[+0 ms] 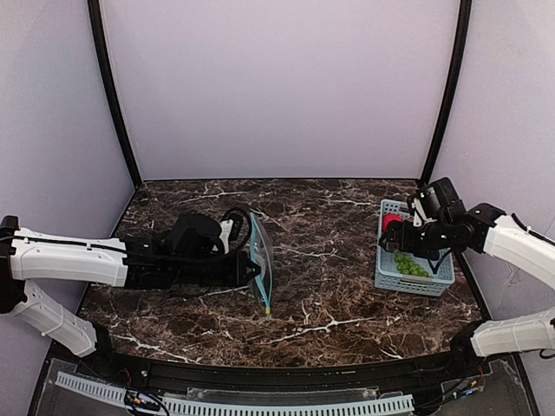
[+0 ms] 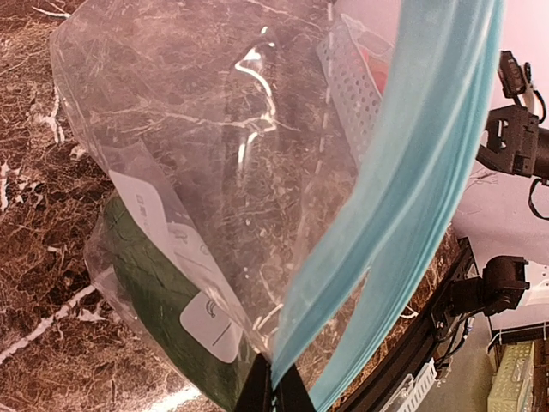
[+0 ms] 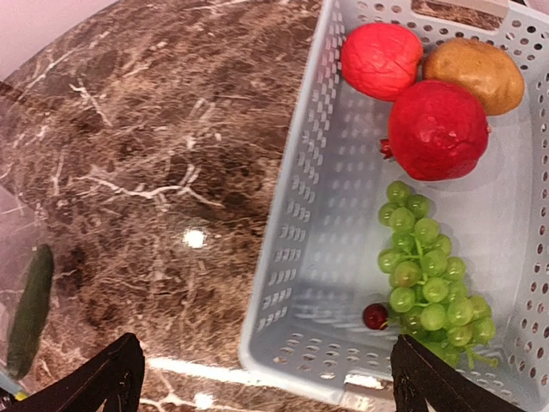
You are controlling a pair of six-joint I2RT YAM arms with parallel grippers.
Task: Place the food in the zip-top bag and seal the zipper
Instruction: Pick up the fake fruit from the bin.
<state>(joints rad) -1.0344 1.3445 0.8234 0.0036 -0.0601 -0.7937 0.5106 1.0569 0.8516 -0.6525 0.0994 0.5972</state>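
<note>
– Left end effector (image 2: 274, 396): what has it got?
– It's clamped on the zip-top bag (image 2: 214, 163) at the zipper (image 2: 412, 197) and holds it up on edge, left of centre over the worktop (image 1: 329, 260). That's probably so the mouth faces the light-blue basket (image 3: 292, 249).
– Which way does the zipper run?
– Near to far in the overhead view. It leans, with its lower end toward the front.
– And the right end effector (image 3: 270, 386)?
– Spread wide and gripping nothing, it hovers over the basket's rim, likely ready to pick. Two red fruits (image 3: 437, 129), a brown-orange oval one (image 3: 474, 73) and the grape bunch (image 3: 429, 283) lie inside. The grapes stretch across the front part of the floor.
</note>
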